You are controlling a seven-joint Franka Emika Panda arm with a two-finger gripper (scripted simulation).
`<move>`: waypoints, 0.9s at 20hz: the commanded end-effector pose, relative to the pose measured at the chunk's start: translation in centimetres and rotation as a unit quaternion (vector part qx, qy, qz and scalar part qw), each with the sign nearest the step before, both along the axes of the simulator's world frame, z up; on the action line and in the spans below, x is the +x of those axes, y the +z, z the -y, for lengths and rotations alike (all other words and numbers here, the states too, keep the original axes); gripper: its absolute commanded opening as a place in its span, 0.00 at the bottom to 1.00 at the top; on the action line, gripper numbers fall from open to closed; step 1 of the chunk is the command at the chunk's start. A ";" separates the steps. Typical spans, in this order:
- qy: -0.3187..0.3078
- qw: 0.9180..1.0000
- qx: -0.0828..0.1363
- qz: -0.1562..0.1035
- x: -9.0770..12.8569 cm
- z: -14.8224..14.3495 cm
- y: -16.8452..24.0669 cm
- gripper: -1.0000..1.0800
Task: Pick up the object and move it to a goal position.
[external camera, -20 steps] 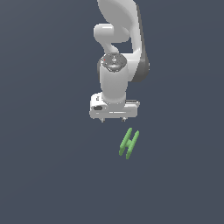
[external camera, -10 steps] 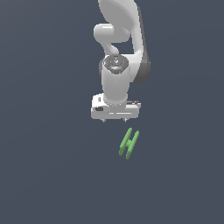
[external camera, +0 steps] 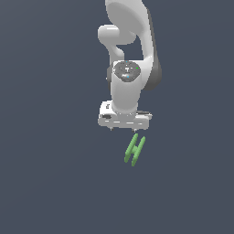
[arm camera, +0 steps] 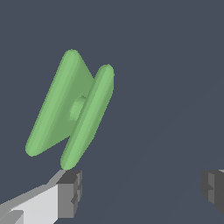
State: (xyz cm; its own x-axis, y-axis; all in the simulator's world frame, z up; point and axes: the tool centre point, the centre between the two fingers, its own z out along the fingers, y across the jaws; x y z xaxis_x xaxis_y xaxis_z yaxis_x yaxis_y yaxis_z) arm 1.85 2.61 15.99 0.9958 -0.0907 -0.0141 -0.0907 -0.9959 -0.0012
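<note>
The object [external camera: 135,150] is a small bright green H-shaped piece with two flat rounded slabs and a short crossbar, lying on the dark grey floor. In the exterior view it sits just below the white hand, slightly towards that view's right. My gripper [external camera: 124,129] is open and empty, apart from the object. In the wrist view the object [arm camera: 72,109] lies just beyond one dark finger pad [arm camera: 70,192], outside the gap. The other pad [arm camera: 213,189] is far across, and the gripper [arm camera: 142,190] holds nothing.
The plain dark grey floor [external camera: 50,183] fills both views. The white arm [external camera: 130,45] rises above the hand in the exterior view. No other objects or markers show.
The hand has moved lower in the exterior view, closer to the green object. The object has not moved.
</note>
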 end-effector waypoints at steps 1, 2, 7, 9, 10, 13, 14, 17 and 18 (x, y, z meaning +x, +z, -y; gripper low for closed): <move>-0.023 1.000 0.000 0.001 0.6 -0.6 -0.1 0.96; -0.033 0.999 0.000 0.001 0.9 -0.9 -0.2 0.96; -0.088 0.996 -0.001 0.003 2.5 -2.4 -0.6 0.96; -0.110 0.994 -0.001 0.003 3.0 -3.0 -0.7 0.96; -0.120 0.993 -0.002 0.004 3.3 -3.3 -0.8 0.96; -0.146 0.989 -0.002 0.005 3.9 -4.1 -1.0 0.96; -0.154 0.988 -0.002 0.005 4.1 -4.3 -1.0 0.96; -0.173 0.985 -0.002 0.006 4.6 -4.9 -1.2 0.96; -0.178 0.984 -0.002 0.006 4.7 -5.1 -1.2 0.96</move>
